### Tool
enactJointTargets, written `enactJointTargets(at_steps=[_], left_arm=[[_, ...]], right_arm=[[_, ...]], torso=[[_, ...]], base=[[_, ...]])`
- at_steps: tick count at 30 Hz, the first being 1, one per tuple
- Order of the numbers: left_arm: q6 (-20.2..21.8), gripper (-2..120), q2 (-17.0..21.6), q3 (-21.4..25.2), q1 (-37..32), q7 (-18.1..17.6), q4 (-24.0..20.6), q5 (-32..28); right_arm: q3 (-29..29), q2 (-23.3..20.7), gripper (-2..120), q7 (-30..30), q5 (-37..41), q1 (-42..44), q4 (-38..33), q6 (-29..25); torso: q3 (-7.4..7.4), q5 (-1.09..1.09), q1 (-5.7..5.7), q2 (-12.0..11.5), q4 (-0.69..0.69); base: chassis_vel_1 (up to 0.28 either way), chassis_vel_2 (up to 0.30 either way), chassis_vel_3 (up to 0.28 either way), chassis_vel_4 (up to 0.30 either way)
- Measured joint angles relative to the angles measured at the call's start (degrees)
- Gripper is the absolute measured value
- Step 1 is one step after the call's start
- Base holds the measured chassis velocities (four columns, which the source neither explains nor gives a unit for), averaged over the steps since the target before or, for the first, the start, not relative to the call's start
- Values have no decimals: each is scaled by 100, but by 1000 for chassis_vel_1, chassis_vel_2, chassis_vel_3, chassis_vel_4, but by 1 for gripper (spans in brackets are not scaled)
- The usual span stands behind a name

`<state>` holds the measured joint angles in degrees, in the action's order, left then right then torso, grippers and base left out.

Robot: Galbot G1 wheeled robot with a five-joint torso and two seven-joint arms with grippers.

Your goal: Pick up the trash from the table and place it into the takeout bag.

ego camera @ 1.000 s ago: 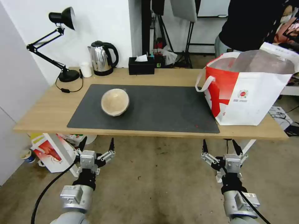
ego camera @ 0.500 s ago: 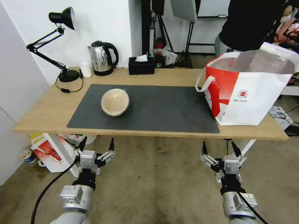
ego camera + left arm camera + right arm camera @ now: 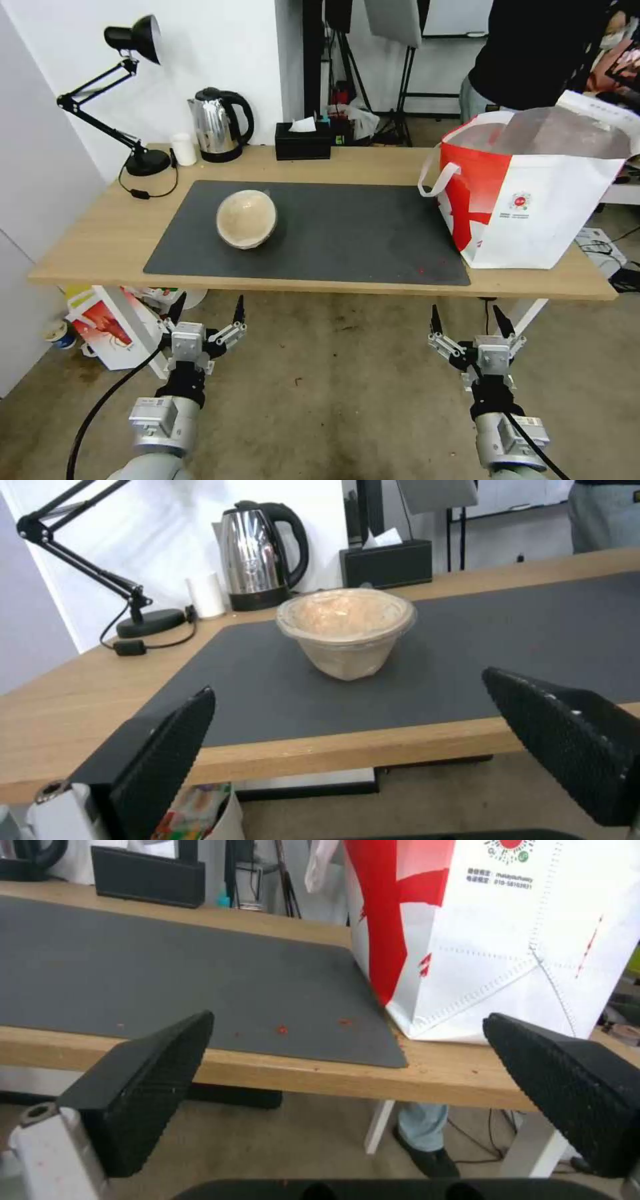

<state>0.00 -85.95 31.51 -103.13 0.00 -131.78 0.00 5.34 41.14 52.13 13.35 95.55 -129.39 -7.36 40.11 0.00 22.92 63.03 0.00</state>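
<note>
Two grippers hang low in front of a long light-wood table (image 3: 100,233), both below its front edge and over a stained concrete floor (image 3: 333,387). The left gripper (image 3: 207,312) has its fingers spread wide apart and holds nothing; the right gripper (image 3: 465,319) hangs likewise, fingers apart and empty. A dark grey mat (image 3: 347,233) covers the middle of the tabletop, flecked with a few small red crumbs (image 3: 282,1029) near its front right corner. On the mat's left half stands a tan paper-like bowl (image 3: 246,218), upright, with a clear film across its mouth in the left wrist view. At the table's right end stands the takeout bag (image 3: 533,200), white with a red panel, a small round red logo and a white loop handle on its left side, its mouth open on a silvery lining; its base rests partly on the mat's right edge. Along the back edge of the table sit a black desk lamp (image 3: 127,93), a small white cup (image 3: 183,149), a steel kettle (image 3: 220,125) and a black tissue box (image 3: 303,140). A white wall (image 3: 200,53) closes the room behind the lamp, with dark stands and a person in black farther back. A smaller red-and-white bag (image 3: 107,327) sits on the floor under the table's left end.
</note>
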Motion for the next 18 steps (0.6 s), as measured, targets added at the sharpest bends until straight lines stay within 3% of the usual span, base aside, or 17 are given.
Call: enactJointTargets(at_steps=[18], left_arm=[[0, 100, 0, 0, 0, 0, 0, 0]], right_arm=[[0, 0, 100, 0, -1, 0, -1, -1]], torso=[[0, 0, 0, 0, 0]], base=[[0, 0, 0, 0]])
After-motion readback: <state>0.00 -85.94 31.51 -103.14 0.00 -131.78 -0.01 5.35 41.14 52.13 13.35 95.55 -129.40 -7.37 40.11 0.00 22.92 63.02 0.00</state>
